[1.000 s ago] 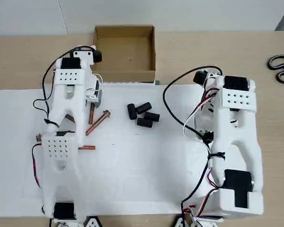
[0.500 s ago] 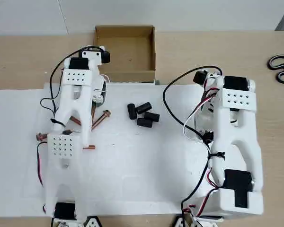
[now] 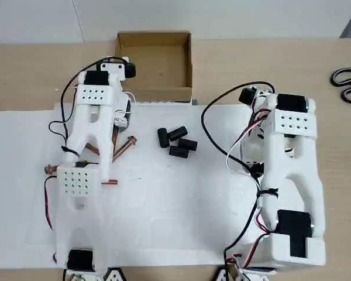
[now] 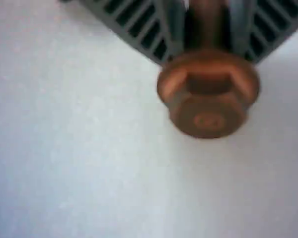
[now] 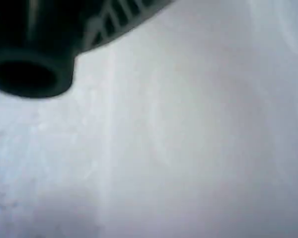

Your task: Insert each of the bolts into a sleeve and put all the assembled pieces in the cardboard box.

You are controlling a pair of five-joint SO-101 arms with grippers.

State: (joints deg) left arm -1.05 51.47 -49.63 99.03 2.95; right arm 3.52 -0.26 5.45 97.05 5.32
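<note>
- The left gripper [image 4: 206, 22] is clamped tight on a copper bolt [image 4: 208, 96]. The shank is pinched between the grey ribbed fingers [image 4: 134, 25], and the hex head pokes out over the white sheet [image 3: 164, 222].
- From the high view, that arm sits just in front of the cardboard box [image 3: 155, 61], off its left front corner.
- The right gripper [image 5: 54, 29] has a black sleeve [image 5: 32, 74] in its grasp, open bore towards the camera, hanging just above the sheet. That arm stands well to the right of the box.
- Four loose sleeves [image 3: 176, 142] huddle on the sheet in front of the box's right half, packed close together.
- Loose bolts [image 3: 124, 147] lie in front of the box's left side, partly under the left arm.
- The box stands open-topped at the sheet's far edge.
- Scissors [image 3: 348, 82] lie far to the right of the box, on the wooden table [image 3: 23, 70].
</note>
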